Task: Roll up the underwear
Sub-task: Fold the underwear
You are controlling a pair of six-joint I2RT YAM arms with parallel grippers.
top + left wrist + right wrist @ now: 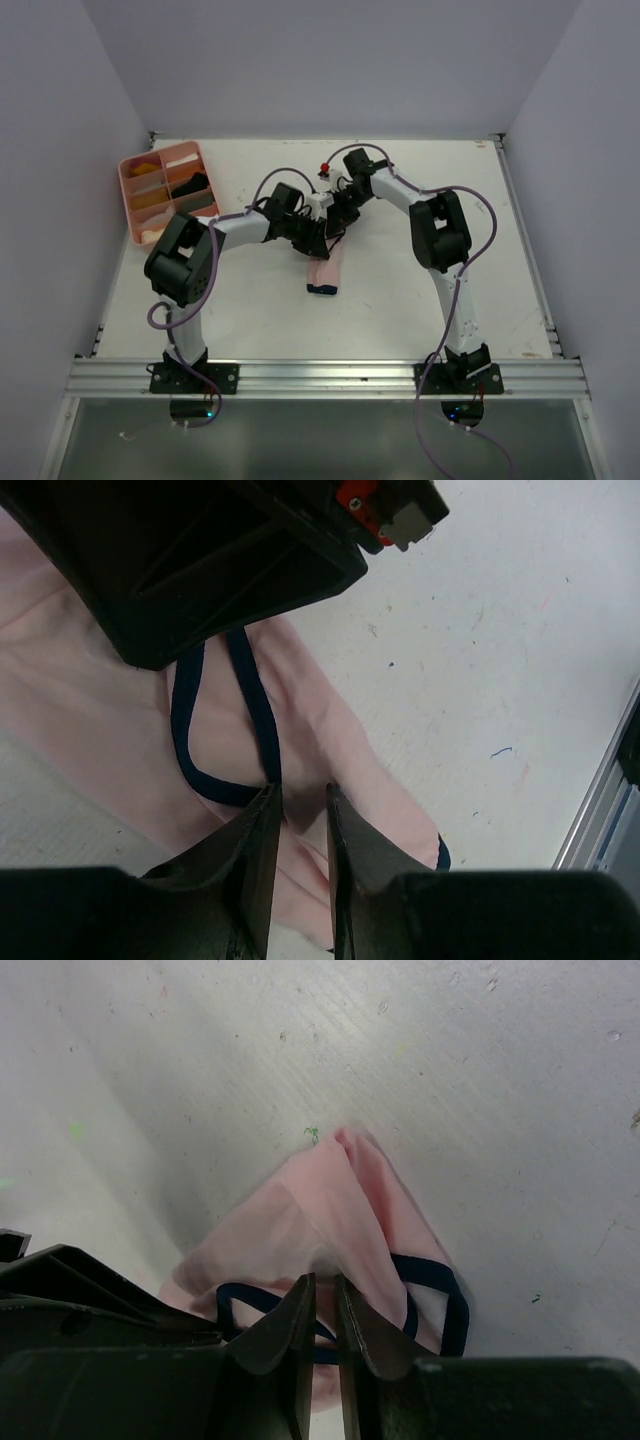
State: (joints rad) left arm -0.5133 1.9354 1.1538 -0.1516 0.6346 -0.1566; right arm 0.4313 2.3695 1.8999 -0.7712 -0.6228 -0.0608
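Observation:
The pale pink underwear [325, 272] with thin dark edging lies in a narrow strip at the table's middle. Its far end is bunched up between the two grippers. My left gripper [313, 240] comes in from the left, and in the left wrist view [303, 792] its jaws stand narrow, pinched on a fold of the pink underwear [100, 730] beside a loop of dark edging [190, 760]. My right gripper [337, 222] meets it from the right. In the right wrist view [325, 1280] it grips a raised ridge of the pink underwear [320, 1210].
A pink compartment tray [127, 195] stands at the back left, with dark and pale rolled pieces in its sections. The right gripper's black body [200, 560] hangs close over the left jaws. A metal rail [320, 375] runs along the near edge.

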